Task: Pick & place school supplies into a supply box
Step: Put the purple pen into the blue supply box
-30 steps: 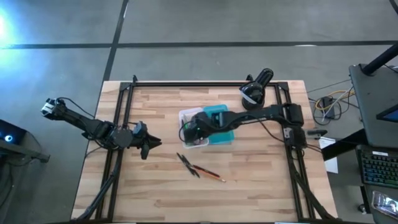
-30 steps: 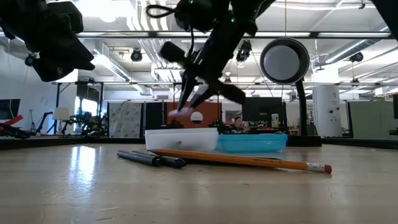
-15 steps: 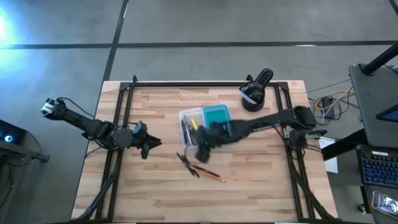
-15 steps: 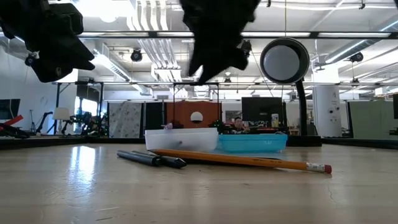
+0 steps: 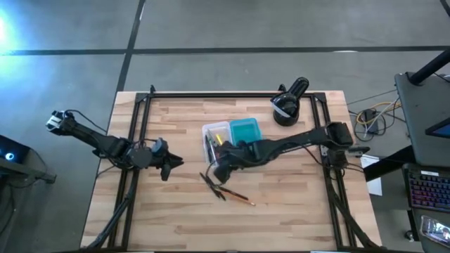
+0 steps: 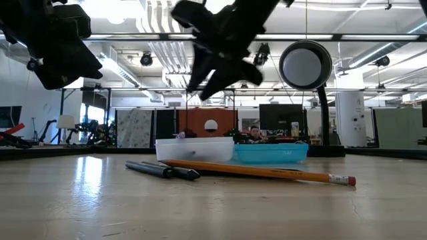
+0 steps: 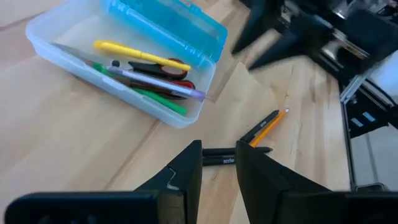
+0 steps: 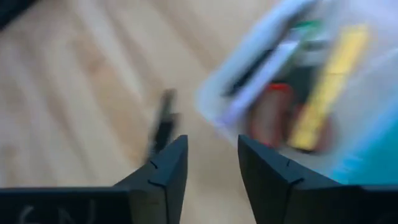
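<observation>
The supply box lies open mid-table: a clear tray (image 5: pixel 216 138) joined to a teal half (image 5: pixel 245 131). In the left wrist view the tray (image 7: pixel 68 65) holds a yellow marker (image 7: pixel 134 56), a green marker (image 7: pixel 152 96), a purple-tipped pen (image 7: pixel 165 88) and red scissors (image 7: pixel 171 74). Three dark pens (image 5: pixel 211 186) and an orange pencil (image 5: pixel 237 195) lie flat on the table near the box. My right gripper (image 5: pixel 219 170) hovers open between the tray and the pens, and the scene shows blurred in its wrist view (image 8: pixel 211 158). My left gripper (image 5: pixel 169 164) waits open at the table's left.
A black round device with a white patch (image 5: pixel 287 107) stands on the far right of the table, behind the box. Black frame rails (image 5: pixel 137 126) run along the left, right and far edges. Bare wood lies toward the near edge (image 5: pixel 225 228).
My right gripper has moved from above the clear tray toward the table's near edge and now hangs over the wood beside the dark pens. The box, pens and pencil have stayed in place.
</observation>
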Robot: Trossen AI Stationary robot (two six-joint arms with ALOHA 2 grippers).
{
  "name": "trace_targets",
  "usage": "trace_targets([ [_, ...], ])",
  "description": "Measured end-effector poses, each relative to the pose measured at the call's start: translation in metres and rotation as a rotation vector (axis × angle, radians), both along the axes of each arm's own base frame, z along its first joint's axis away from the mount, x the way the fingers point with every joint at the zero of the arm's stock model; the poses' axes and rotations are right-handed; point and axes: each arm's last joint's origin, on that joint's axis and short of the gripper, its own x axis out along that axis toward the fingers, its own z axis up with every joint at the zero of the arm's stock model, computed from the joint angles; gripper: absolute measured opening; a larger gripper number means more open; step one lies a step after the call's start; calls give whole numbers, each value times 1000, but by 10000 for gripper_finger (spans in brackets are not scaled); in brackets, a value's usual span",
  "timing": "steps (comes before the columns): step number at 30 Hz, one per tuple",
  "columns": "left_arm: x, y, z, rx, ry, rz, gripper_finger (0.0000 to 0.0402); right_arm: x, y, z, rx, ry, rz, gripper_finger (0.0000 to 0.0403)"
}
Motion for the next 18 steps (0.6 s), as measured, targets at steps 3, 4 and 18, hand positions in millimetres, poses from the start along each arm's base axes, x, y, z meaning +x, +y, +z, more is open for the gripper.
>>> trace_targets([
  [3,2,-1,-1,-22,1,13,80,13,-8,-10,72,-47,73,122],
  [4,2,-1,-1,-25,3,15,80,16,-10,-12,78,-59,84,119],
  [18,6,-2,-6,-20,39,22,80,28,-30,-53,76,31,64,78],
])
